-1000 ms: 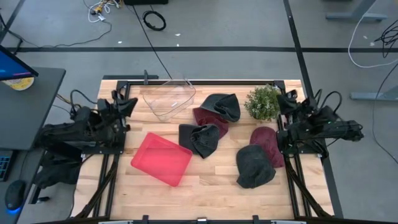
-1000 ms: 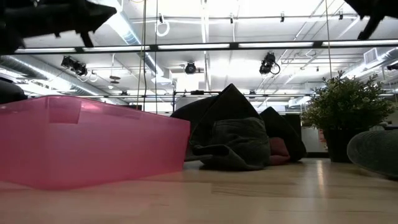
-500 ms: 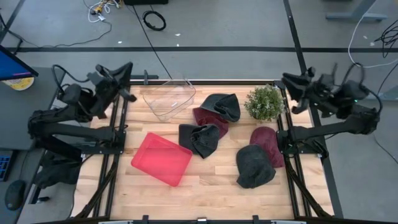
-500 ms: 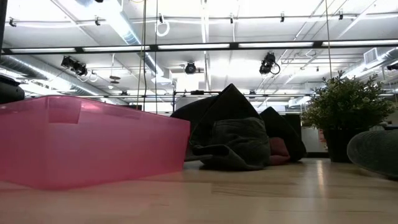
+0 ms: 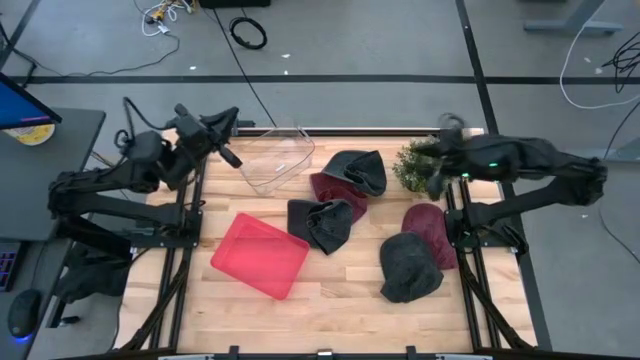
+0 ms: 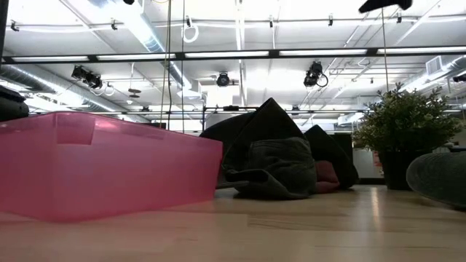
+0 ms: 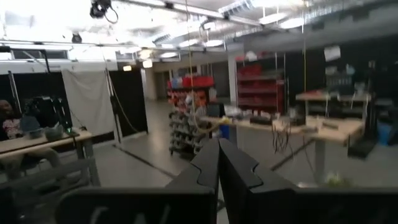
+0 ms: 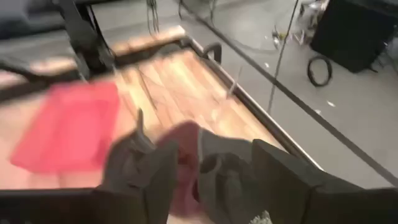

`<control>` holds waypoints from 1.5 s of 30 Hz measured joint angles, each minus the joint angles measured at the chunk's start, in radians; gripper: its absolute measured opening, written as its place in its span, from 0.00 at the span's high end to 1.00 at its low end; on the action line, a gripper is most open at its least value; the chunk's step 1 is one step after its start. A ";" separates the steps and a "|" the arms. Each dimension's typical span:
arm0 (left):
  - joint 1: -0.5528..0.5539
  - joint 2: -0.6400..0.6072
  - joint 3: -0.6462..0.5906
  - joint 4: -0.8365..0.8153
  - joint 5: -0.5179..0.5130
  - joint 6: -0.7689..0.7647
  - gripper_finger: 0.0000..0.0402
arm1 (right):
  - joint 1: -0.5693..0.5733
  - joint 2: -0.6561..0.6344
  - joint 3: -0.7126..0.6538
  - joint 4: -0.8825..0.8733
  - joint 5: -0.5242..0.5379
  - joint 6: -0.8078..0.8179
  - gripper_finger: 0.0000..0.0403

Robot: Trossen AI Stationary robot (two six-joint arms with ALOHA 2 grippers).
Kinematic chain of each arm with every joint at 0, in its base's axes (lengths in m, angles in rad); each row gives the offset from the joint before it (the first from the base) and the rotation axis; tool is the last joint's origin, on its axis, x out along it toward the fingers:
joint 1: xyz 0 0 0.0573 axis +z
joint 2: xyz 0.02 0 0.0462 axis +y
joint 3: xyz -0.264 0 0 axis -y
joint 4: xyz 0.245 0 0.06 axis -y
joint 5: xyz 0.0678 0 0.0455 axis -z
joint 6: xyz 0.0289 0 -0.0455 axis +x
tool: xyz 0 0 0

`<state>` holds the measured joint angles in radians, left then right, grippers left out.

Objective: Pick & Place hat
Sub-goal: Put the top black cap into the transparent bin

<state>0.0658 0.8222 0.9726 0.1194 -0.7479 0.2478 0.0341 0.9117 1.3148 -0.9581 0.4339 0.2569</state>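
Around the plant [image 5: 421, 165]: 3 dark grey hats [image 5: 360, 172], 2 maroon hats [image 5: 430, 228], 1 pink bin [image 5: 259, 255], 1 clear bin [image 5: 270, 158]. Left gripper [image 5: 229, 158] jaws closed; right gripper [image 5: 437, 152] jaws open

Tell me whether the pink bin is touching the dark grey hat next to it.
Touching. In the high view, no bare wood shows between the pink bin and the dark grey hat; the bin's nearest corner meets the hat's edge.

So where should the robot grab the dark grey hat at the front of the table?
Probably from straight above, pinching the rounded top of the dark grey hat. It lies flat on the table with bare wood on its front side, but the maroon hat touches its far edge, so coming from the side is riskier.
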 joint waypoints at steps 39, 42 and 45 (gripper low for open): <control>0.000 0.036 0.001 -0.114 0.145 -0.020 0.97 | -0.204 0.637 -0.022 -0.038 -0.285 -0.139 0.49; 0.000 0.036 0.001 -0.114 0.145 -0.028 0.97 | -0.235 0.645 -0.022 -0.037 -0.287 -0.143 0.49; 0.000 0.036 0.001 -0.118 0.145 -0.028 0.97 | -0.271 0.648 -0.022 -0.032 -0.307 -0.137 0.49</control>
<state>0.0659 0.8577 0.9733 0.0011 -0.6029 0.2195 -0.2367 1.5600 1.2925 -0.9896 0.1272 0.1195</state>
